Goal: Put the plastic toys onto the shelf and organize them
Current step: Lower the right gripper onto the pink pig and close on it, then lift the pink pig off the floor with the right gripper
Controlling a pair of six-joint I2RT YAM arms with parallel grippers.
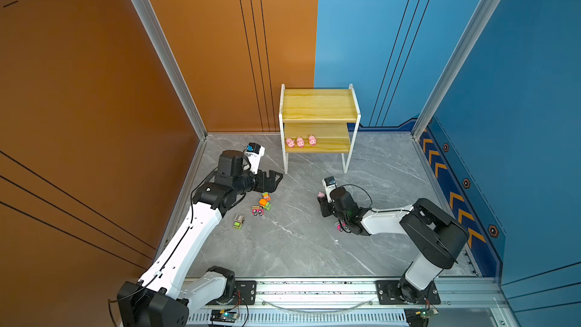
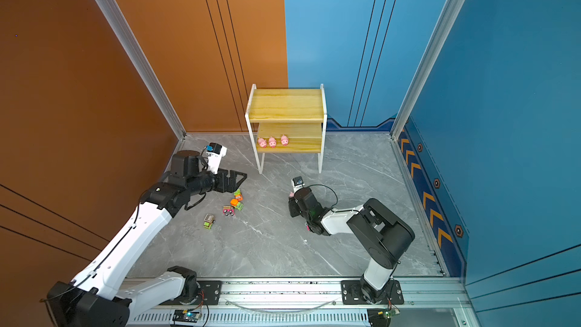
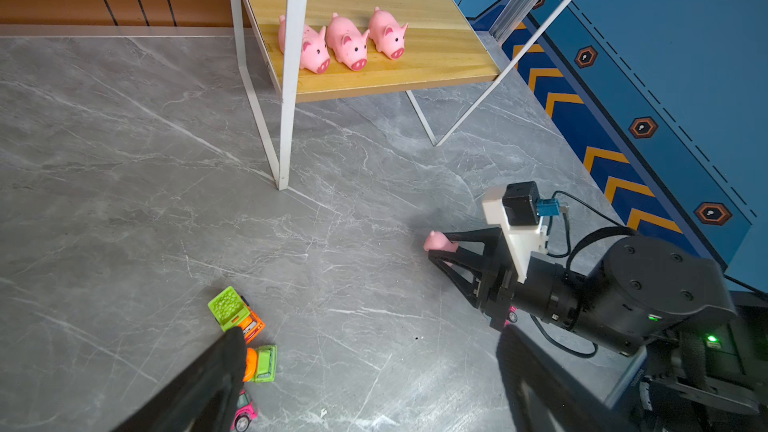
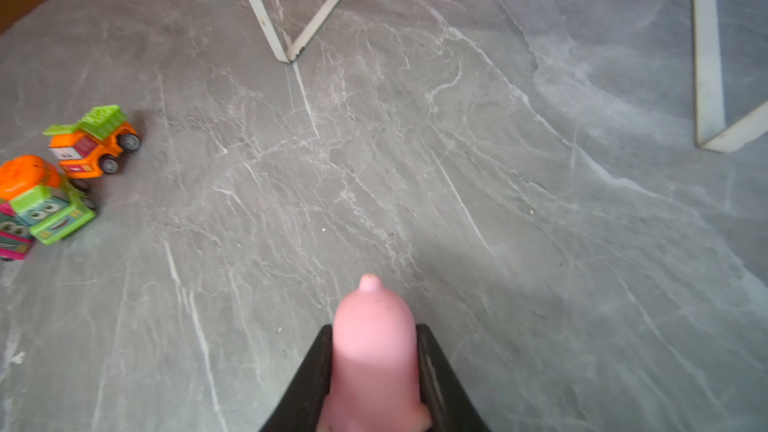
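Against grey floor (image 4: 457,160), pink pig (image 4: 372,338) sits clamped in right gripper (image 3: 441,246).

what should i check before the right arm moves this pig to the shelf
1. pig in right gripper: ok, pinched on both sides
2. pig off the floor: cannot tell
3. room on lower board beside three pigs: ok, bare to their right in both top views
4. left gripper out of the way: ok, open above the trucks
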